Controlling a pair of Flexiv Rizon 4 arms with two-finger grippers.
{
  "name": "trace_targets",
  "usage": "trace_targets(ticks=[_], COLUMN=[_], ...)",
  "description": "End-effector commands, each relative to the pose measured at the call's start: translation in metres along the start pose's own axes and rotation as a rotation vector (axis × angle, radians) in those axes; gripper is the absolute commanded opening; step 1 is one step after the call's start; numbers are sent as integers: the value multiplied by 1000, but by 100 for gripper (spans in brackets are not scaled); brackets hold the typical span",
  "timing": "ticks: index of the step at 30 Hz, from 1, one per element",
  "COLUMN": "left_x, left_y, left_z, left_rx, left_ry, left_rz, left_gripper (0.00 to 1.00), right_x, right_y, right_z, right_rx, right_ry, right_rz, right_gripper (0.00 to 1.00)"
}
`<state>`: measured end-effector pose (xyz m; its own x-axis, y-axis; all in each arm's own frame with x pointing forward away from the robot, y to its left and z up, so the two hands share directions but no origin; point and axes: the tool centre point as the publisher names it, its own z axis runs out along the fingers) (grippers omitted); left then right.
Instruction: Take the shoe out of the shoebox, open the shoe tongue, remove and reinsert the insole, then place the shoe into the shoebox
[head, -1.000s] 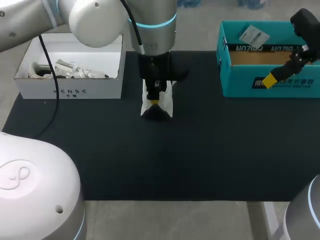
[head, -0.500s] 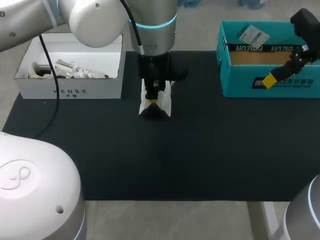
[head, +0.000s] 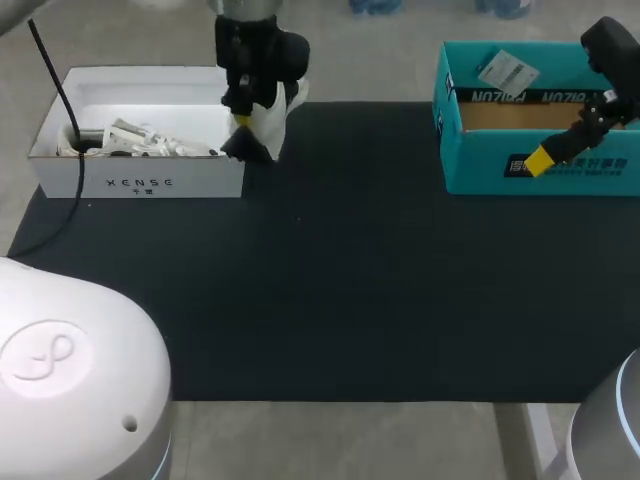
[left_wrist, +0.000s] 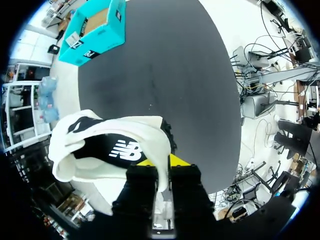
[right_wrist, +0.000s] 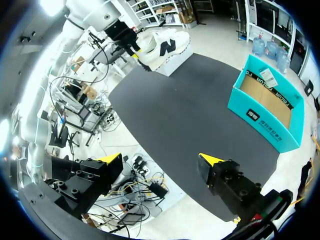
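**Left gripper holds the shoe at the end of the white shoebox**

The black worktop spreads beneath both arms. In the right wrist view most of it lies ahead of the right gripper.

The teal box stands open-topped just beside the right gripper, with a white tag lying inside it. The yellow tips of that gripper stand wide apart with nothing between them.

The white shoebox sits below and to one side of the left gripper, well apart from the right gripper. Another white shoe lies inside it.

The shoe is white with a black lining and a black logo. It hangs directly under the left gripper, at the end wall of the white shoebox nearest the teal box, and is not inside the box. Its dark tip points down at the box's near corner.

In the left wrist view the left gripper has its fingers close together, clamped on the white edge of the shoe, which extends ahead of the fingertips and to one side.
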<state>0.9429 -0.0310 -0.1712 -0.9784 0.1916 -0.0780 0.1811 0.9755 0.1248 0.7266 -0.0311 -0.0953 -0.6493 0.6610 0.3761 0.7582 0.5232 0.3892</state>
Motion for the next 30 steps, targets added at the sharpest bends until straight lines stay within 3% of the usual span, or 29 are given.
trace_targets(ticks=[1,8,13,19,21,30], left_x=[-70,-134,-155,-164,-164,-162], left_y=[44,113,143,158,156,152], left_z=[1,12,18,19,20,21], left_rx=[-19,-29,0,13,-17,-17], left_ry=[47,40,56,54,49,50], left_rz=[-43,-186,-244,-270,-273,-271], left_gripper=[0,0,0,0,0,0], right_x=[-1,-1,-1,-1,-1,-1], right_y=[1,1,1,1,1,1], right_z=[1,1,1,1,1,1], right_rx=[3,3,3,3,3,3], right_ry=[1,1,1,1,1,1], right_rz=[1,1,1,1,1,1], right_gripper=[100,100,100,100,100,100])
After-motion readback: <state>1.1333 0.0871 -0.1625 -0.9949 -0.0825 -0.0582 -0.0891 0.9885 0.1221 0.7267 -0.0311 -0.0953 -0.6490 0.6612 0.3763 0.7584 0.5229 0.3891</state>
